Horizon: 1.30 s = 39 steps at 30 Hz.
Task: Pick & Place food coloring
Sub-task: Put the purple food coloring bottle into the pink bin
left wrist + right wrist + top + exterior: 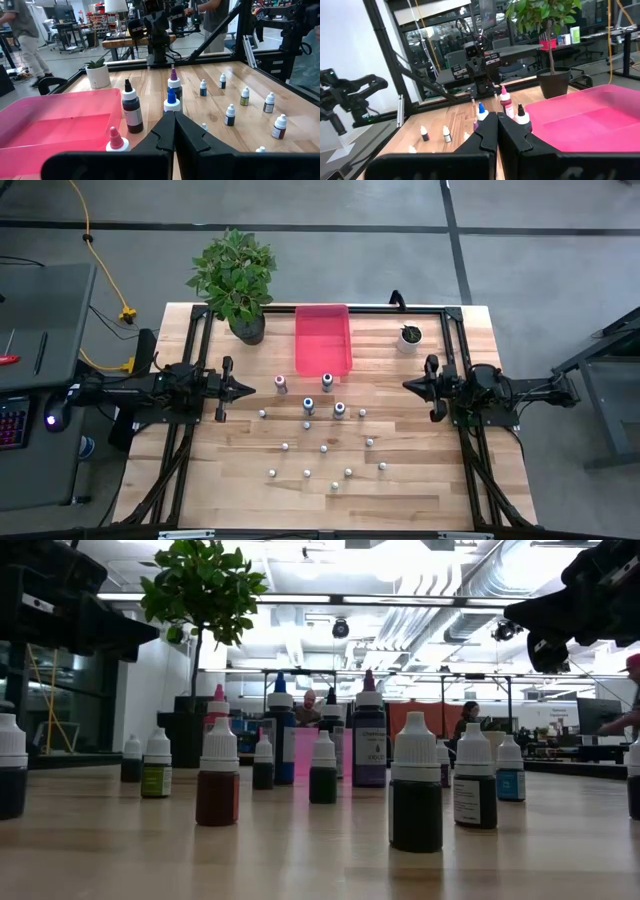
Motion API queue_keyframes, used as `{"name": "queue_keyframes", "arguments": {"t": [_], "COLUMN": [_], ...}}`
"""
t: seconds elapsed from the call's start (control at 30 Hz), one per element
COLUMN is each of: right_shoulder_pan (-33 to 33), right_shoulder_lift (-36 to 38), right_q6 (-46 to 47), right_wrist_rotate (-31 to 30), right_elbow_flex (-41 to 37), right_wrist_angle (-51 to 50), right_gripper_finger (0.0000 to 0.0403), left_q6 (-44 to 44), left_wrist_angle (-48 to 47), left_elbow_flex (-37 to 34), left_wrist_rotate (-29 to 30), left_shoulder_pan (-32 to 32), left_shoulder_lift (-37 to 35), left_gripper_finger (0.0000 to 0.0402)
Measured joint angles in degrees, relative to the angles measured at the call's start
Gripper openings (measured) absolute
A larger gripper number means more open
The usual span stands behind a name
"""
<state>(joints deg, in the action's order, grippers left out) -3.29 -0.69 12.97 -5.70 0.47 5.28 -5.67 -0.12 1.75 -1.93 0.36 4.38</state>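
Between the left claw (248,388) and right claw (408,386), both closed and holding nothing, all bottles (324,449) stand on the table (420,490). Beyond them the pink tray (322,338) looks empty, so picking seems not yet begun.

The food coloring bottles (322,435) stand scattered mid-table, before the bin (322,340), between both arms' pincers.

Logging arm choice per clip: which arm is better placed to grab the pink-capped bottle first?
Left, probably. The pink-capped bottle stands nearest the left gripper, which is shut and aimed that way. The right gripper, also shut, waits across the table, beyond other bottles.
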Motion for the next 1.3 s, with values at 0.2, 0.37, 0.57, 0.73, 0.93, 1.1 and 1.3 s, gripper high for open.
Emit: {"name": "queue_keyframes", "arguments": {"t": [0.2, 0.37, 0.57, 0.73, 0.93, 1.1, 1.3], "right_shoulder_pan": [0.0, 0.0, 0.0, 0.0, 0.0, 0.0, -0.3], "right_shoulder_lift": [0.0, 0.0, -0.3, -5.2, -17.2, -30.5, -44.8], "right_q6": [0.5, 0.5, 1.7, 2.2, 5.4, 10.6, 11.4], "right_wrist_rotate": [0.1, 0.1, 0.1, 0.1, 0.3, 1.8, 3.0], "right_elbow_flex": [0.0, 0.2, 3.4, 10.4, 24.4, 37.9, 51.5], "right_wrist_angle": [0.0, -1.0, -7.8, -18.3, -29.8, -41.5, -55.6], "right_gripper_finger": [0.0001, 0.0001, 0.0001, 0.0001, 0.0001, 0.0001, 0.0001], "left_q6": [0.0, 0.0, 0.0, 0.0, 0.0, 0.0, 0.0], "left_wrist_angle": [0.0, 0.0, 0.0, 0.0, 0.0, 0.0, 0.0], "left_elbow_flex": [0.0, 0.0, 0.0, 0.0, 0.0, 0.0, 0.0], "left_wrist_rotate": [0.0, 0.0, 0.0, 0.0, 0.0, 0.0, 0.0], "left_shoulder_pan": [0.0, 0.0, 0.0, 0.0, 0.0, 0.0, 0.0], "left_shoulder_lift": [0.0, 0.0, 0.0, 0.0, 0.0, 0.0, 0.0], "left_gripper_finger": [0.0000, 0.0000, 0.0000, 0.0000, 0.0000, 0.0000, 0.0000]}}
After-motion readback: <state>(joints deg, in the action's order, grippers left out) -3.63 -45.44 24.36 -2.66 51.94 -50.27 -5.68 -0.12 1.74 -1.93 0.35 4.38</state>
